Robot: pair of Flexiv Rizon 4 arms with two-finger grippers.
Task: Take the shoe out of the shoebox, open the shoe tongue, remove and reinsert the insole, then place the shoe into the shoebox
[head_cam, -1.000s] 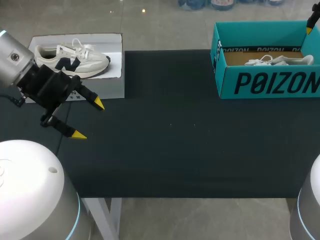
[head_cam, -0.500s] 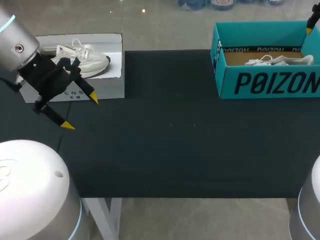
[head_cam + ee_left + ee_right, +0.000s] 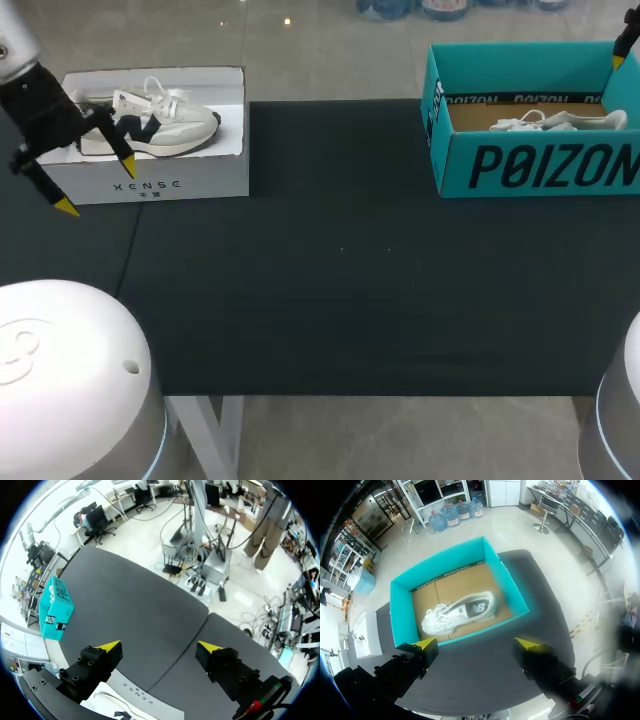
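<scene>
So the table (image 3: 340, 280) is covered in a plain black mat, with a seam running down its left part.

The teal shoebox (image 3: 540, 165) sits at the far right, lid off. The shoe (image 3: 460, 611) is inside it, standing upright on the brown cardboard floor: a white sneaker with white laces and a logo on the dark insole, toe pointing left. Nothing's touching it.

The right gripper (image 3: 476, 643) hangs up above the shoebox with its fingers spread wide and nothing in them. The left gripper (image 3: 97, 186) is over at the far left, also spread and empty, at the near edge of a white box (image 3: 190, 180) that carries another sneaker (image 3: 150, 118), cream with a dark logo.

From overhead the shoebox is cut off at the right edge, its near wall hides most of the shoe, and only a tip of the right gripper shows. The left gripper covers the other sneaker's heel. Can't tell if that one sits in the white box or on top.
</scene>
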